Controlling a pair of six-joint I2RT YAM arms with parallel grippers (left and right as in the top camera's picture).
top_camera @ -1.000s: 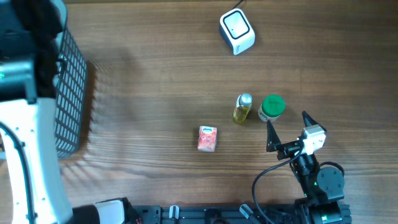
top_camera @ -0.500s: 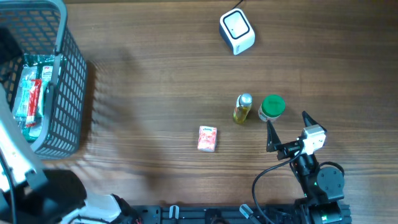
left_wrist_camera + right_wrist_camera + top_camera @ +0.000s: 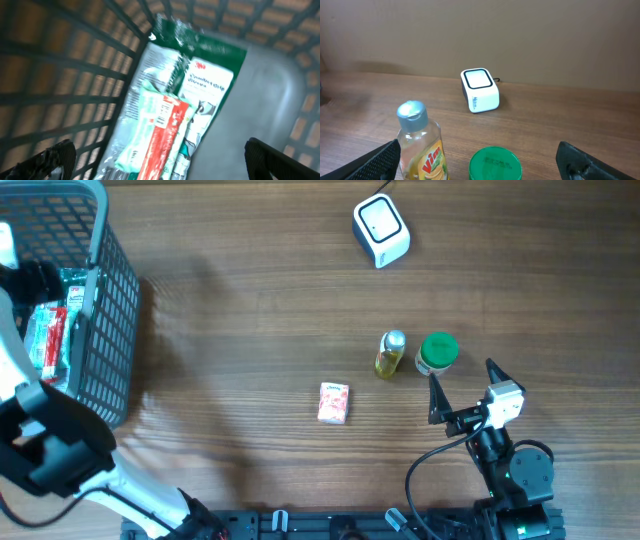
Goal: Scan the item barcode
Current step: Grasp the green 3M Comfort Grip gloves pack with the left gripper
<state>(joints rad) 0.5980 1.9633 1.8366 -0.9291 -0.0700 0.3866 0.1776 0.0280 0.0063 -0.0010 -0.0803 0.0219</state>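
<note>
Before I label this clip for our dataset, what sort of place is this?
Likely a mock shop checkout bench: a white box-shaped barcode scanner, a dark plastic shopping basket, and a small yellow Vim bottle among the groceries.

Left wrist view blurred: print on the packets (image 3: 170,125) in the basket (image 3: 75,65) mostly unreadable, lower ends cut by bottom edge. Overhead: basket cut off top-left, pink packet (image 3: 334,402) barcode too small to tell. Right wrist: bottle (image 3: 420,145) and green lid (image 3: 494,162) cropped at bottom

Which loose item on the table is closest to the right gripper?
The green-lidded jar, just before the right gripper; the bottle and pink packet lie farther off.
</note>
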